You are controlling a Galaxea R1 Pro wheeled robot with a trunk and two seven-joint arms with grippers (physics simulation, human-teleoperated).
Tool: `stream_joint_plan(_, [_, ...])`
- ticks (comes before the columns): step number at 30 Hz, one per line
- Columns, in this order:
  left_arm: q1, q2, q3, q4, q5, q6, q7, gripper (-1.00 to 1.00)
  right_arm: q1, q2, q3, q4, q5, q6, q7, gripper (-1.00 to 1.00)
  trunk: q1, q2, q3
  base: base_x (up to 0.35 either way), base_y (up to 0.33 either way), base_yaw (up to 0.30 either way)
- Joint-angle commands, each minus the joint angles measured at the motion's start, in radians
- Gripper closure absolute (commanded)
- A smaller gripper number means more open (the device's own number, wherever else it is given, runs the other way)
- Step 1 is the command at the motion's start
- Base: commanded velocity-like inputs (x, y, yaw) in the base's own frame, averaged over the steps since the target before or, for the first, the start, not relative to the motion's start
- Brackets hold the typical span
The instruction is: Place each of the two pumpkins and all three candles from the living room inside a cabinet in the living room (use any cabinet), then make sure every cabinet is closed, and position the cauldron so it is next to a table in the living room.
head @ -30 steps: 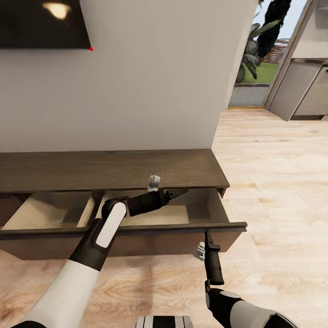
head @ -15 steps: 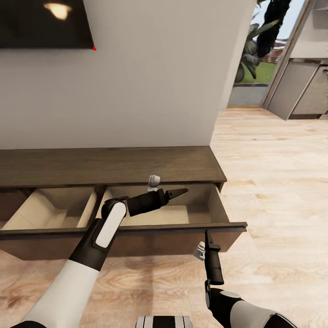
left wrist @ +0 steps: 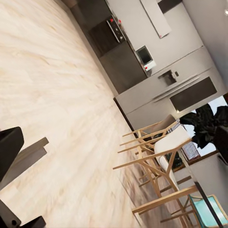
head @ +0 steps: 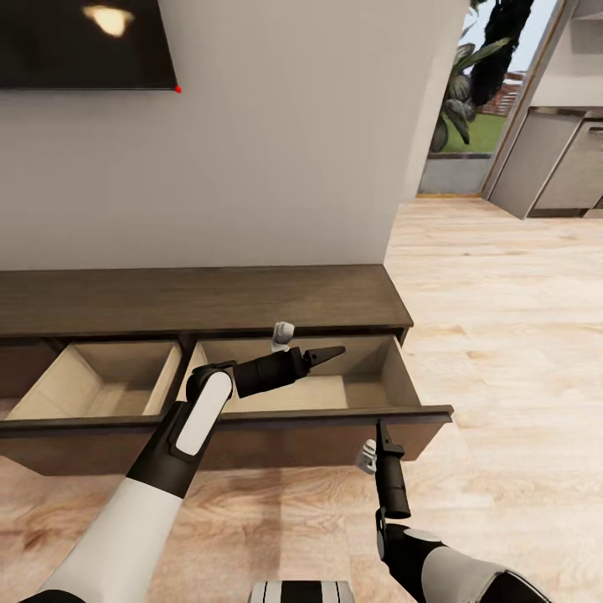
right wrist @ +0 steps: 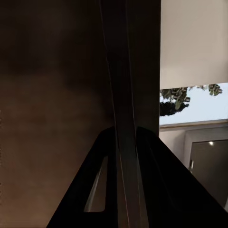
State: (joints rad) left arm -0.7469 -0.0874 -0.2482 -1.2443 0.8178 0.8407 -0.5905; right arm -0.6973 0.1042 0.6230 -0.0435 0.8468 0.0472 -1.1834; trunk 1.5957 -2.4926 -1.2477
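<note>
Pale wood floor runs up to a white wall, with a dark screen high at the left. Against the wall stands the cabinet, a long, low dark-brown unit whose long axis runs left to right along the wall. Two of its drawers stand pulled out toward the robot. The left drawer shows a bare pale interior as far as can be seen, its left end running out of view. The right drawer also shows a pale floor with nothing visible on it, though the left arm covers part of it.

The left gripper hangs over the right drawer, pointing to the right along the cabinet's length, its fingers spread apart and holding nothing that can be seen. Its wrist view looks across the floor to chairs and kitchen units.

The right gripper points up at the right drawer's front panel, near its right end. In the right wrist view its fingers sit close on either side of a thin dark edge of the panel; whether they touch it cannot be told.
</note>
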Motion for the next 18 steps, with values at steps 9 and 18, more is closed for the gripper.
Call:
stream_joint_plan(9, [0.0,0.0,0.0,0.0,0.0,0.0,0.0,-1.0,0.017,0.0,0.04,0.002,0.006,0.0,0.011,1.0,0.0,0.0,0.0,-0.02,0.0,0.0])
stream_joint_plan(18, [0.0,0.001,0.001,0.002,0.0,0.0,0.0,-1.0,0.017,0.0,0.038,0.002,0.006,0.0,0.011,1.0,0.0,0.0,0.0,-0.007,0.0,0.0])
